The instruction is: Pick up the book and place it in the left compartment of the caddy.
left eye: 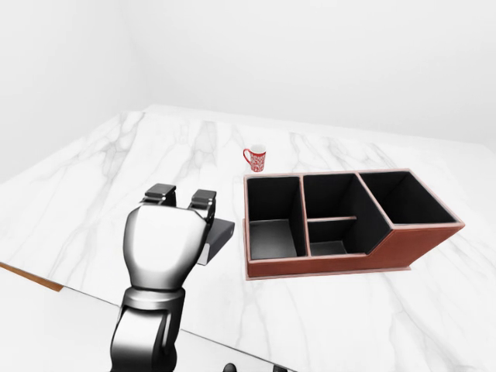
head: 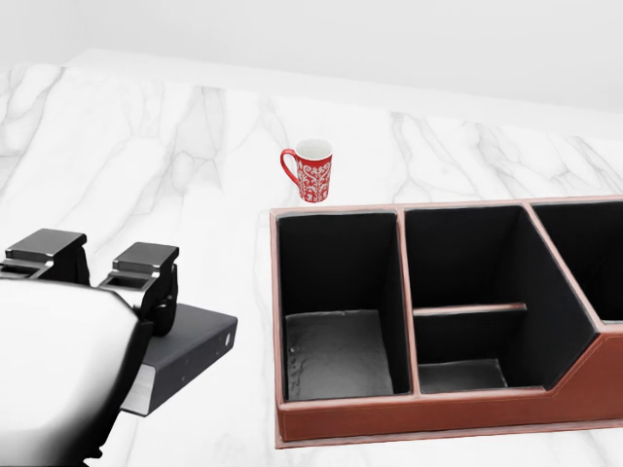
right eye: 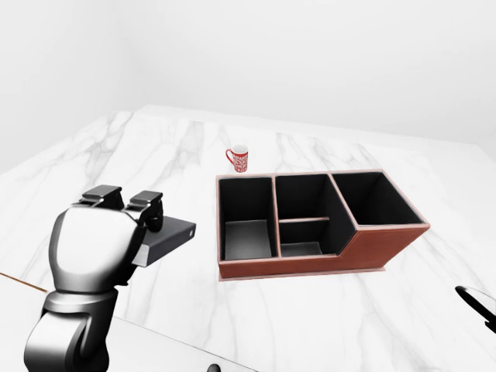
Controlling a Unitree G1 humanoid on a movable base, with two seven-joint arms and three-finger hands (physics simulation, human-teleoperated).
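My left hand is shut on a dark grey book, holding it flat above the marble counter at the lower left of the head view. The book's free end points right, a short way left of the caddy. The caddy is red-brown with black-lined compartments; its left compartment holds nothing. In the right-eye view the same hand grips the book left of the caddy. A thin dark tip of my right hand shows at that view's right edge; its fingers are hidden.
A red and white patterned mug stands on the marble counter just above the caddy's left corner. A middle compartment with a divider and a larger right compartment adjoin the left one. A plain white wall rises beyond.
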